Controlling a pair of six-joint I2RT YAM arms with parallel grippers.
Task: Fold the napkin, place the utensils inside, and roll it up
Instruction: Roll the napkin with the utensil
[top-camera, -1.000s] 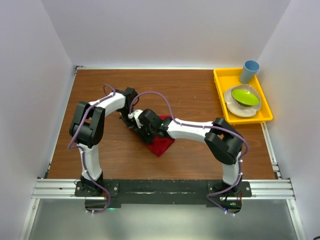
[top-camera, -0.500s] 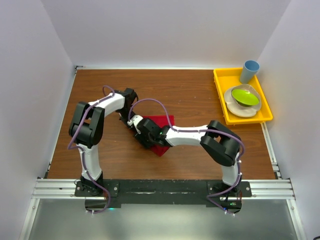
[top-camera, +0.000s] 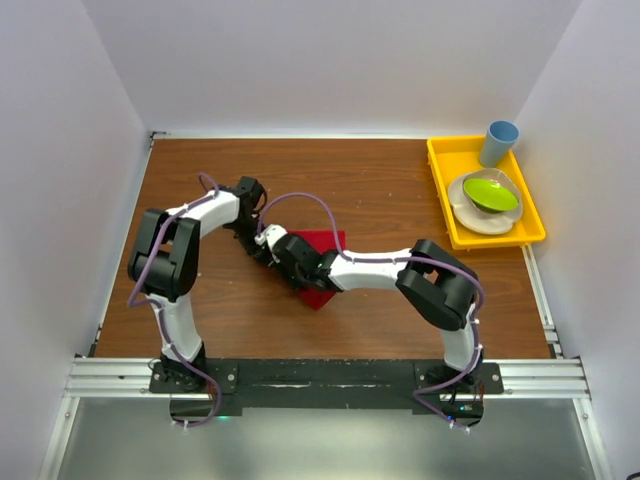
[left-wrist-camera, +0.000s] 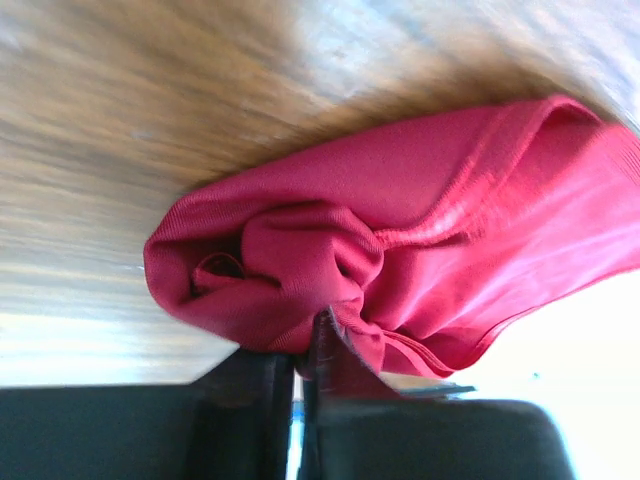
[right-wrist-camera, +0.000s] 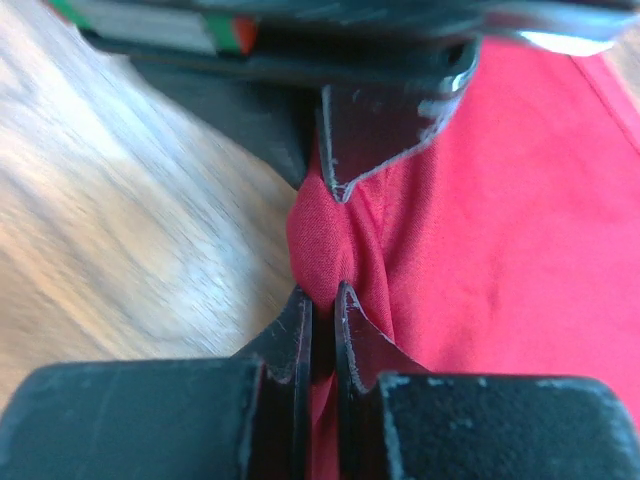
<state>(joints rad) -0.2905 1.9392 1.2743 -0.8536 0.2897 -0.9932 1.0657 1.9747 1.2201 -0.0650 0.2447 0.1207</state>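
Near centre of brown wooden table (top-camera: 400, 190): bright red, slightly shiny cloth napkin (top-camera: 325, 242), bunched at its 9 o'clock edge. Clamped narrow on that bunch from 10 o'clock: left end effector (left-wrist-camera: 297, 350), likely anchoring the fabric. Pinched tight on a raised fold right beside it: right end effector (right-wrist-camera: 322, 300), probably to drag the fold or roll across. No copper utensil visible; maybe wrapped inside, cannot tell. Untouched at 2 o'clock: yellow plastic tray (top-camera: 500, 240).

Red napkin (left-wrist-camera: 420, 220) lies bunched, one end rolled.
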